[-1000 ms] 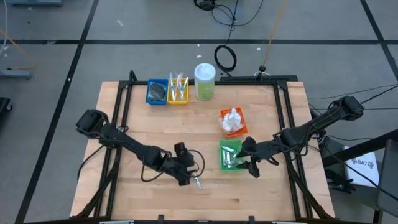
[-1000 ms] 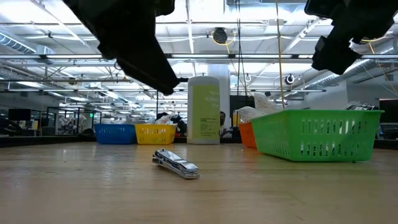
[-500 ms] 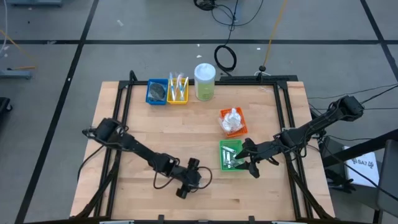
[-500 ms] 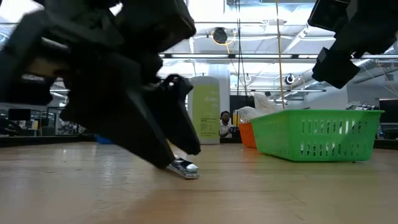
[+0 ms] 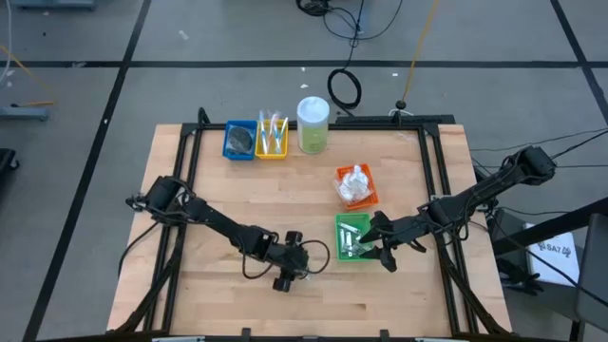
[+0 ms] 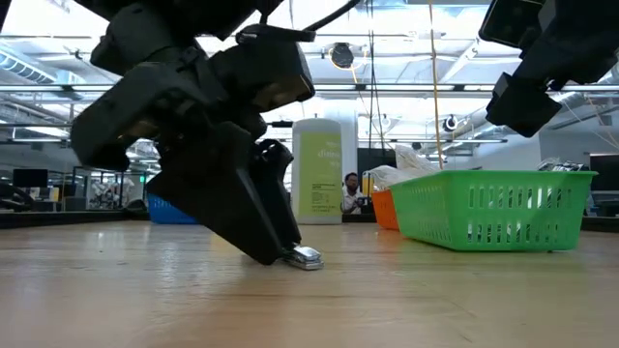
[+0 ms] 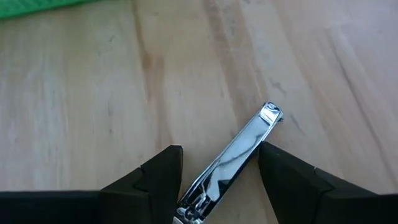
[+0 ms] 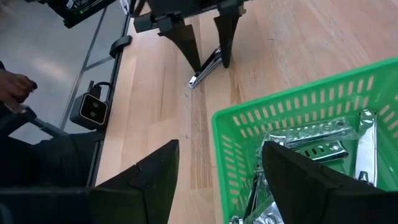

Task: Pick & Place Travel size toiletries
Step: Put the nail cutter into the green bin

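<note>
Steel clipper (image 7: 233, 158) at lower centre now sits between the left gripper's (image 7: 219, 163) spread, narrowing fingers, which have just dropped around it, pickup imminent.

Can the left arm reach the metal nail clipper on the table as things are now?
Probably yes. The left claw is down at the table with its fingers open on either side of the nail clipper.

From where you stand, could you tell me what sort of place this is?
Probably a robotics lab or workshop hall: a wooden table on a taped concrete floor, cables behind it, and open ceiling lights over distant workstations.
</note>
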